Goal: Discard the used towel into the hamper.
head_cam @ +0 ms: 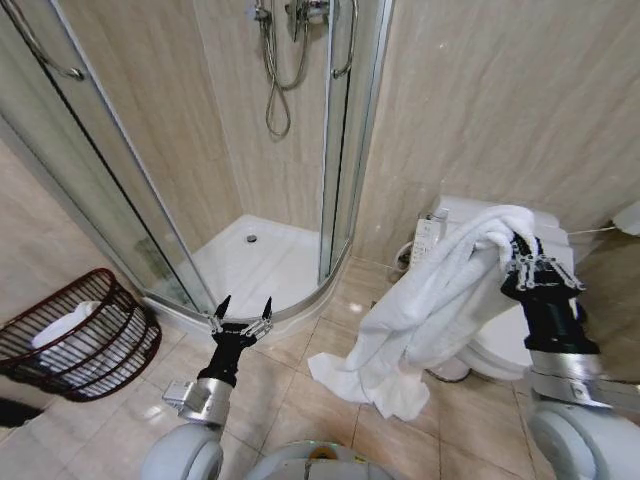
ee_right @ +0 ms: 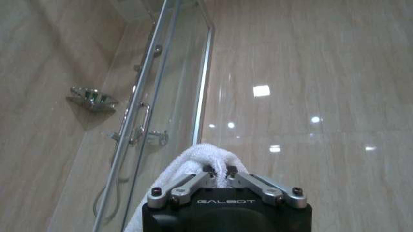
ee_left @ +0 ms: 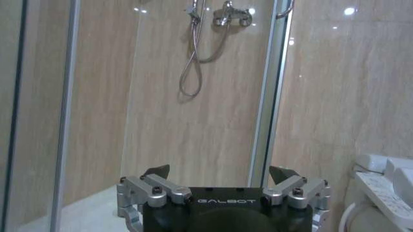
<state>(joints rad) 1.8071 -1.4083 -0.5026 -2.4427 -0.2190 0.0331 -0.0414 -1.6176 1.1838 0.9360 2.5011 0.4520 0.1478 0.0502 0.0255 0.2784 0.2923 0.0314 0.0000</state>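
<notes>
Head view, towel: a white terry towel is held up at right of frame, draped down before a white toilet.
Head view, right gripper: clamped on the towel's top fold.
Head view, hamper: a round reddish-brown wire basket is seen at lower left.
Head view, left gripper: fingers spread apart, nothing held, low centre.
Left wrist view: the left gripper is spread before the glass shower enclosure.
Right wrist view: the right gripper is pinched on the towel.

Home bathroom, probably: glass shower cabin, toilet, tiled walls.
</notes>
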